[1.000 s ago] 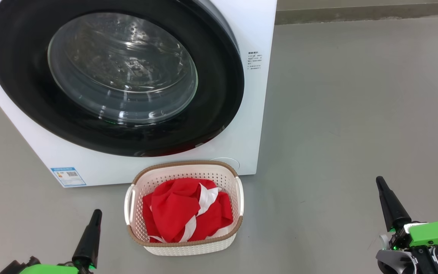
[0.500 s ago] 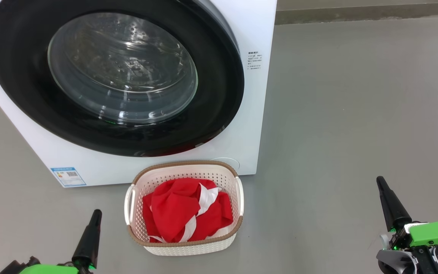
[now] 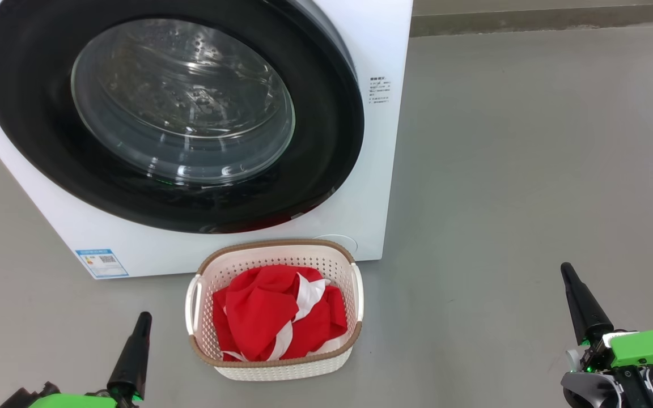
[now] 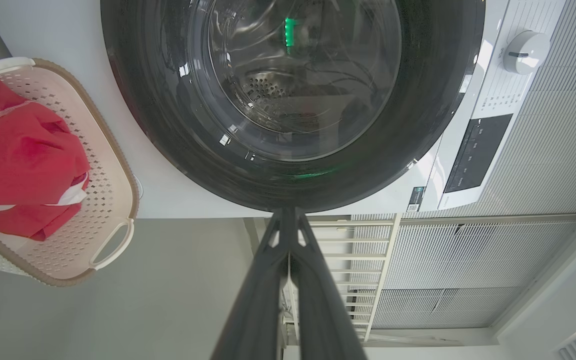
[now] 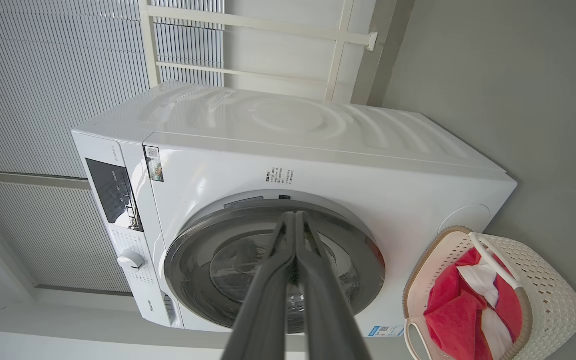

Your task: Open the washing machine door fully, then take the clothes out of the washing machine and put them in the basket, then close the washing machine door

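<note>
Nothing's moved in the last second: the door (image 3: 182, 102) is shut, the clothes (image 3: 275, 311) sit in the basket (image 3: 276, 245) right in front of the washer (image 3: 374, 170), and the left gripper (image 3: 144, 318) and right gripper (image 3: 568, 275) are both pinched closed and empty, so it looks done to me.

We are finding open floor (image 3: 530, 170) across the right half; the washing machine (image 3: 374, 45) is blocking upper left; the basket (image 3: 281, 371) is crowding lower centre.

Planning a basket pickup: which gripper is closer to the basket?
The left gripper, beside the basket; the right gripper sits far off to the other side.
</note>
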You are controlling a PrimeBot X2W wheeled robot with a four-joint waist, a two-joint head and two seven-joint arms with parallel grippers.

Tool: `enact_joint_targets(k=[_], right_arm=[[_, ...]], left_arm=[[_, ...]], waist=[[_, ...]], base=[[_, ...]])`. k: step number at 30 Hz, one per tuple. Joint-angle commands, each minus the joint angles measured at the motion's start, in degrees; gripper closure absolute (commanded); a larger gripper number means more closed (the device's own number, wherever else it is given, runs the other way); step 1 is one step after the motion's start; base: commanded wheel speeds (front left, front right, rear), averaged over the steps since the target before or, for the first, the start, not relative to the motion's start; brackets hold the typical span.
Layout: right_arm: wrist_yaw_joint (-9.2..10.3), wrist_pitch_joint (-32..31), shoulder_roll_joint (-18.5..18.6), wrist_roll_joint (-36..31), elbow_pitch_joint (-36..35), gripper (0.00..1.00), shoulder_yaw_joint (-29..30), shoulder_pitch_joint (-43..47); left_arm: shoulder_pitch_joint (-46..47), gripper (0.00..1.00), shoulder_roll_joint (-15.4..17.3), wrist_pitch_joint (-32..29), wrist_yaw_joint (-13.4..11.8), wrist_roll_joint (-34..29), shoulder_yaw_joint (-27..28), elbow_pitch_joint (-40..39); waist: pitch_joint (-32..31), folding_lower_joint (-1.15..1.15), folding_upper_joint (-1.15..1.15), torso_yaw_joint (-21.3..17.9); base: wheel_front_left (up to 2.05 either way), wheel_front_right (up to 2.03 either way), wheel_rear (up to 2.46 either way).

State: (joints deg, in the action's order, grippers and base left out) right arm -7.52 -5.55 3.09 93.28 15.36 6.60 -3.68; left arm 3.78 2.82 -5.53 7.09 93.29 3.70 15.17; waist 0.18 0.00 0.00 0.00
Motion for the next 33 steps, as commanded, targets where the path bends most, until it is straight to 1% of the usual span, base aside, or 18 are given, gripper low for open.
enact_joint_targets(k=[1, 33], right_arm=[[0.03, -0.21, 0.45, -0.37, -1.39, 1.00, -0.97, -2.42], [0.03, -0.48, 0.21, -0.65, -1.37, 1.00, -0.64, -2.45]], left_arm=[[2.34, 1.00, 0.63, -0.34, 0.40, -0.49, 2.06, -1.15], [2.36, 1.00, 0.43, -0.58, 0.40, -0.74, 2.35, -1.14]], waist=[[0.00, 0.00, 0.00, 0.00], [0.00, 0.00, 0.00, 0.00]], base=[[0.00, 0.00, 0.00], [0.00, 0.00, 0.00]])
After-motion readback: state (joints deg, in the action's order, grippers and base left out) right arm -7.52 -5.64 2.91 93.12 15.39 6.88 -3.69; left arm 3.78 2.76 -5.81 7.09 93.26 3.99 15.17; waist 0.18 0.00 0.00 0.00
